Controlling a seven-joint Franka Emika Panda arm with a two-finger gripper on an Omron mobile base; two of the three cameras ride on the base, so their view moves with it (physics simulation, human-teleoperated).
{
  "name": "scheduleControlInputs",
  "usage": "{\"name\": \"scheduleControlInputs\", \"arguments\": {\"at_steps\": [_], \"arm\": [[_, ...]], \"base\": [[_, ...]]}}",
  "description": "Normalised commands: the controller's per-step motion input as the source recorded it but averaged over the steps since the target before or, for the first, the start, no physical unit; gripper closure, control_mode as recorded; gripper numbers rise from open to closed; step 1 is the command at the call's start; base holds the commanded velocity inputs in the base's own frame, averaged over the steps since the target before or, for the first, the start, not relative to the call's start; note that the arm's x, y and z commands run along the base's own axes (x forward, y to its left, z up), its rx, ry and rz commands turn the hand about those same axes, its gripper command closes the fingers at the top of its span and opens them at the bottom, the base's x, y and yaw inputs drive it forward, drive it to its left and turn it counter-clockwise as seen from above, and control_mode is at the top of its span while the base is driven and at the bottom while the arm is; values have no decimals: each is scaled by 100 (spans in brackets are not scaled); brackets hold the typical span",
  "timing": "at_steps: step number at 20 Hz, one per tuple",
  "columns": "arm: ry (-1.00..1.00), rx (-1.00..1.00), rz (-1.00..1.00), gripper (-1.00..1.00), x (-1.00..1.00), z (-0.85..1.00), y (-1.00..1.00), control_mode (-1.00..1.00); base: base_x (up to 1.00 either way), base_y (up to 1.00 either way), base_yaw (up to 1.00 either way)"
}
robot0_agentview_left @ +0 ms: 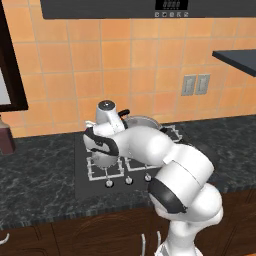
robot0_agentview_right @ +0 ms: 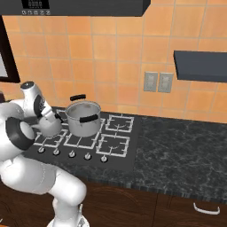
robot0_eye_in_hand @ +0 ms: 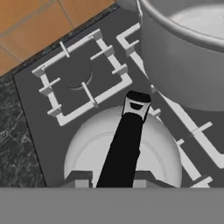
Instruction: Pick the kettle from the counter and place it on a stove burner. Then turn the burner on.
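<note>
Gripper holding the kettle over the cooktop.
The gripper [robot0_eye_in_hand: 107,183] is clenching the black handle of the kettle [robot0_eye_in_hand: 122,151], which is sitting above a front stove burner [robot0_agentview_left: 105,169], just beside the steel pot [robot0_agentview_right: 83,117], with the counter [robot0_agentview_right: 177,146] alongside.

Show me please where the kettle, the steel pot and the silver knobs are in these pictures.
kettle [robot0_eye_in_hand: 92,148]: hand view, on its shiny body left of the black handle.
steel pot [robot0_agentview_right: 83,119]: right base view, on its side wall.
silver knobs [robot0_agentview_right: 72,154]: right base view, on the middle knob of the row.
</note>
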Motion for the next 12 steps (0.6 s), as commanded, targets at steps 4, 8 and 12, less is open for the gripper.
{"name": "scheduleControlInputs", "arguments": {"at_steps": [4,8,12], "arm": [[3,3,0,100,0,-3,0,-100],[6,1,0,100,-3,-30,16,-100],[0,5,0,100,0,-3,0,-100]], "base": [[0,0,0],[0,0,0],[0,0,0]]}}
